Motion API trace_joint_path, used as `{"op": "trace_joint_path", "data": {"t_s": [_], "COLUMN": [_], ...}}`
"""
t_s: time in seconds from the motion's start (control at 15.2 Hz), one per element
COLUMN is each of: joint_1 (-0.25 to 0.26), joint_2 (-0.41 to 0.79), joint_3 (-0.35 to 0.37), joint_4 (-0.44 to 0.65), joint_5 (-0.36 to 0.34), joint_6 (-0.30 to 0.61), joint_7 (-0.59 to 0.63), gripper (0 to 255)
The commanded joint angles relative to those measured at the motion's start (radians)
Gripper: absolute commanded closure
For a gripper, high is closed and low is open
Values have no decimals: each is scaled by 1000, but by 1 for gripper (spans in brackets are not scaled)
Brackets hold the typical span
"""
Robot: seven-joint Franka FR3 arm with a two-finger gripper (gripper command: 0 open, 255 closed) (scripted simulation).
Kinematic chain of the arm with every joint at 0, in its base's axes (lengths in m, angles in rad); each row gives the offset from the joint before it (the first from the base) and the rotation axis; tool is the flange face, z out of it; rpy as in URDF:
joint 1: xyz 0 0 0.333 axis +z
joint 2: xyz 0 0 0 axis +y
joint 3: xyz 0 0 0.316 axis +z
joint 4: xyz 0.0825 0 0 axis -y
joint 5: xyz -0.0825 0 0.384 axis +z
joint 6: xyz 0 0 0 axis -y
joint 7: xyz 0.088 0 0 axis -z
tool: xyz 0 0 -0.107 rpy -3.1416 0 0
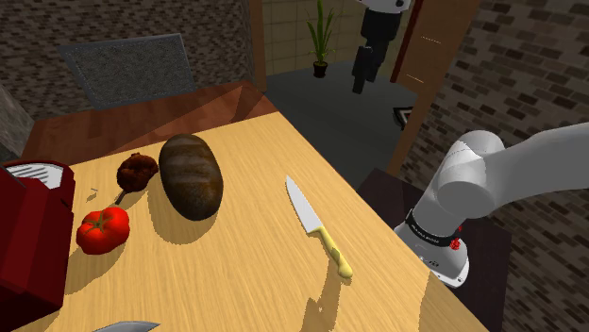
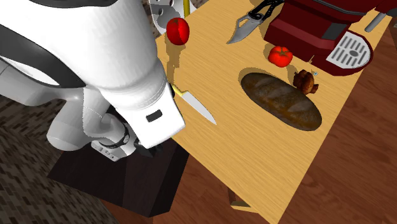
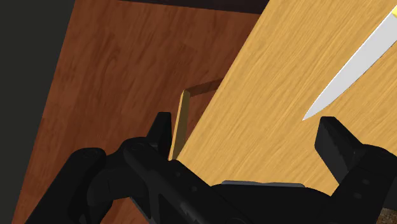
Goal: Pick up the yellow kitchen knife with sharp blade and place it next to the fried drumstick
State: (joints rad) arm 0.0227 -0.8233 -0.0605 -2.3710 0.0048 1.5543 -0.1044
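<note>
The knife (image 1: 316, 226) lies flat on the light wooden table (image 1: 255, 273), yellow handle (image 1: 336, 255) toward the stand and blade pointing away. In the second exterior view the knife (image 2: 200, 112) pokes out from behind the white arm. The dark brown fried drumstick (image 1: 137, 172) rests beside a bread loaf (image 1: 191, 175), well off toward the shoulder view's left of the knife. My gripper (image 1: 362, 83) hangs near the table's side edge, on the stand's side. In the wrist view the gripper (image 3: 250, 137) is open and holds nothing, with the blade tip (image 3: 347, 73) ahead of one finger (image 3: 337, 143).
A tomato (image 1: 104, 229) and a dark red appliance (image 1: 28, 236) stand at the shoulder view's left. A second blade (image 1: 127, 326) shows at the near edge. A red round fruit (image 2: 178, 30) and a folding knife (image 2: 245, 27) lie at the far end. Bare table surrounds the knife.
</note>
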Motion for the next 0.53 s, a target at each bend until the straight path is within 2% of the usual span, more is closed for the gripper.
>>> {"op": "trace_joint_path", "data": {"t_s": [0.0, 0.46], "joint_1": [0, 20], "joint_2": [0, -199], "joint_3": [0, 146], "joint_4": [0, -248], "joint_5": [0, 110], "joint_6": [0, 102], "joint_7": [0, 196], "gripper": [0, 0]}}
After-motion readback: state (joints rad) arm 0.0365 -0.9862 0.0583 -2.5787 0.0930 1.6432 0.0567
